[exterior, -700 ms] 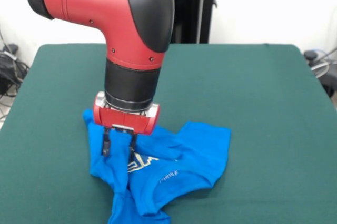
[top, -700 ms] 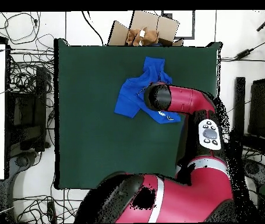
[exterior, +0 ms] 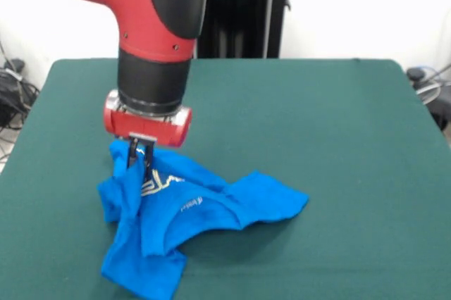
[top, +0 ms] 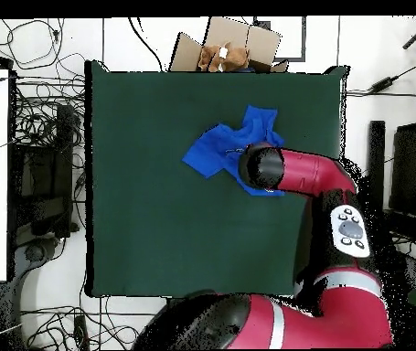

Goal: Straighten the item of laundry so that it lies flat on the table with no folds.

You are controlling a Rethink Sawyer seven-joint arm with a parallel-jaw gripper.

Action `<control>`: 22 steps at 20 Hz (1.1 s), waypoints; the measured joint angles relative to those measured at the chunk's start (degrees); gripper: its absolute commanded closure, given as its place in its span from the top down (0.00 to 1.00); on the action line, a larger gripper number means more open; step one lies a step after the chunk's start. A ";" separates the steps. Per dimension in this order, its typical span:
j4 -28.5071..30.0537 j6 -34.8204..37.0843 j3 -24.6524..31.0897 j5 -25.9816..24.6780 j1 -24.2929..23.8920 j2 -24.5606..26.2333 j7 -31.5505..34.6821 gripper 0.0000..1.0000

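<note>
T-shirt (exterior: 180, 208) bunched, gripper (exterior: 139, 163) half-buried

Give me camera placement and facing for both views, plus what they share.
Front view: sits across the table, faces the robot; shows the arm's red-black wrist and gripper pinching the blue shirt.
Overhead view: above the table, looks straight down, base at bottom; shows the arm from base to wrist over the shirt; gripper hidden beneath.
Shared: table, shirt and arm, turned half round between views.
</note>
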 measured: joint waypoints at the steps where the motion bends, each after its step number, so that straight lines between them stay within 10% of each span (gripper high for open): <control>1: 1.15 -0.51 -0.05 -0.44 0.04 -0.38 0.00 0.00; 10: 11.60 -10.28 -3.34 -4.73 3.11 -1.84 0.00 0.00; 22: 25.49 -23.81 -16.23 -1.27 20.76 -2.93 0.17 0.00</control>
